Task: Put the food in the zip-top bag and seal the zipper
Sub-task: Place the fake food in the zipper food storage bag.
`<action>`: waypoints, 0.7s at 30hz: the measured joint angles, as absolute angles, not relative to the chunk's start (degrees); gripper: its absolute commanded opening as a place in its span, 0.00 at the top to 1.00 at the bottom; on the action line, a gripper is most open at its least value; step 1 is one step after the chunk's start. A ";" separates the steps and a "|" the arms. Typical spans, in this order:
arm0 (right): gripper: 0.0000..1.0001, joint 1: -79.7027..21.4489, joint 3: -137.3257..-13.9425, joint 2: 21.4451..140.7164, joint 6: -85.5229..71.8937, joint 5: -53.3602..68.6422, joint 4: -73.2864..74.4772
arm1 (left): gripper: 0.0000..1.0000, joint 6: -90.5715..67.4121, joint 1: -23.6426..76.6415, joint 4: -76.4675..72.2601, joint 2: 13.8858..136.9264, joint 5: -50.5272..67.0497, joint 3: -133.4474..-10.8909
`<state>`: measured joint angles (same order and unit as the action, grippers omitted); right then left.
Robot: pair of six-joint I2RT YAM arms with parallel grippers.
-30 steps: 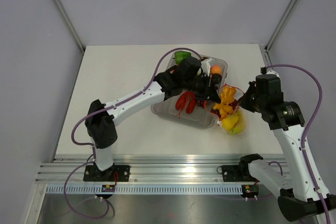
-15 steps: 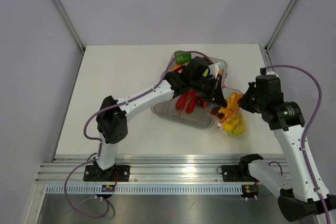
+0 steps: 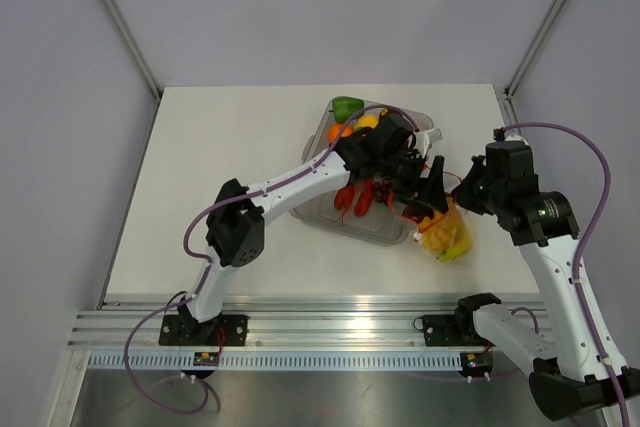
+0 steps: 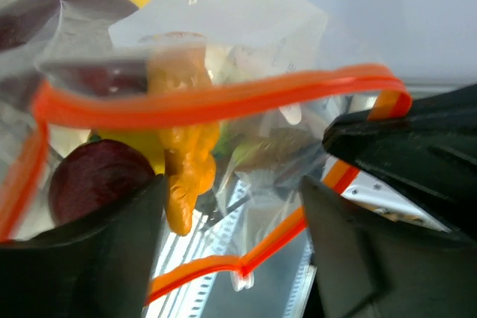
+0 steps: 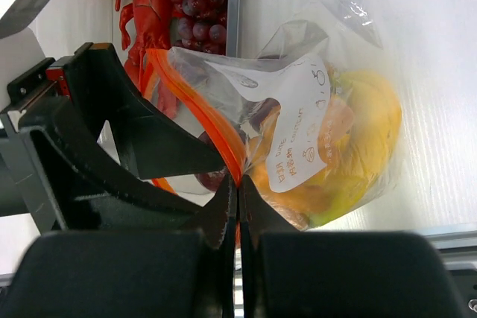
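Observation:
The zip-top bag (image 3: 447, 234) lies right of the tray, clear, with yellow bananas (image 5: 369, 121) and a dark red fruit (image 4: 91, 184) inside. Its zipper (image 4: 223, 100) is an orange-red strip, and the mouth gapes. My right gripper (image 5: 238, 186) is shut on the zipper's edge and holds the mouth up (image 3: 464, 191). Over the mouth hangs my left gripper (image 4: 231, 210), open with nothing between its fingers (image 3: 428, 190). An orange food piece (image 4: 186, 161) hangs inside the bag just beyond the zipper. More food stays in the tray: a red lobster (image 3: 354, 197), purple grapes (image 5: 197, 5) and an orange (image 3: 339, 132).
The rigid clear tray (image 3: 325, 215) sits mid-table, under the left arm. A green pepper (image 3: 347, 105) rests at its far corner beside a yellow fruit (image 3: 367, 121). The two grippers stand very close at the bag mouth. The metal rail (image 3: 330, 332) runs along the near edge.
My left gripper has travelled right from over the tray to the bag's mouth and has opened. The right gripper has kept its hold on the zipper.

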<state>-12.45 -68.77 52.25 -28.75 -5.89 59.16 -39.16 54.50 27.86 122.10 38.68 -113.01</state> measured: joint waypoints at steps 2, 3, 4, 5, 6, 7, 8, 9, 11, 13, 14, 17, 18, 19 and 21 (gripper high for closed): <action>1.00 -12.45 -68.77 52.25 -28.75 -5.91 59.20 | 0.16 -38.30 54.50 29.45 122.10 38.57 -113.71; 1.00 -12.45 -68.77 52.25 -28.75 -5.96 59.22 | 0.16 -37.34 54.50 30.72 122.10 38.46 -114.28; 1.00 -12.45 -68.77 52.25 -28.75 -6.07 59.22 | 0.17 -36.25 54.48 31.77 122.10 38.33 -114.76; 1.00 -12.45 -68.77 52.25 -28.75 -6.22 59.22 | 0.18 -34.89 54.46 32.62 121.93 38.06 -114.98; 1.00 -12.45 -68.77 52.23 -28.75 -6.39 59.22 | 0.23 -33.56 54.46 33.74 121.60 37.69 -114.96; 1.00 -12.45 -68.77 52.23 -28.75 -6.48 59.22 | 0.27 -32.10 54.48 34.96 121.01 37.15 -114.65; 1.00 -12.45 -68.77 52.23 -28.75 -6.52 59.22 | 0.30 -30.37 54.48 36.10 119.98 36.42 -114.04; 1.00 -12.45 -68.77 52.23 -28.75 -6.55 59.22 | 0.32 -28.58 54.48 37.32 118.56 35.57 -113.06; 1.00 -12.45 -68.77 52.23 -28.75 -6.59 59.22 | 0.35 -25.36 54.26 38.59 114.61 34.57 -110.19; 1.00 -12.45 -68.77 52.23 -28.75 -6.57 59.20 | 0.39 -21.96 53.78 39.62 109.08 34.33 -106.85; 1.00 -12.45 -68.77 52.23 -28.73 -6.59 59.20 | 0.41 -20.47 53.25 39.57 105.97 34.33 -105.03; 1.00 -12.45 -68.77 52.10 -28.73 -6.59 59.20 | 0.44 -17.39 50.02 38.76 97.86 34.37 -100.71; 1.00 -12.45 -68.77 52.01 -28.71 -6.59 59.22 | 0.44 -16.84 48.42 38.15 95.77 34.39 -99.55; 1.00 -12.45 -68.77 51.92 -28.71 -6.59 59.24 | 0.44 -16.56 46.52 37.69 94.37 34.30 -98.76; 1.00 -12.45 -68.77 51.70 -28.69 -6.68 59.31 | 0.40 -16.14 42.89 37.56 93.73 33.01 -98.41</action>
<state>-12.45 -68.77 51.70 -28.69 -6.68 59.31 -16.14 42.89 37.56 93.73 33.01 -98.41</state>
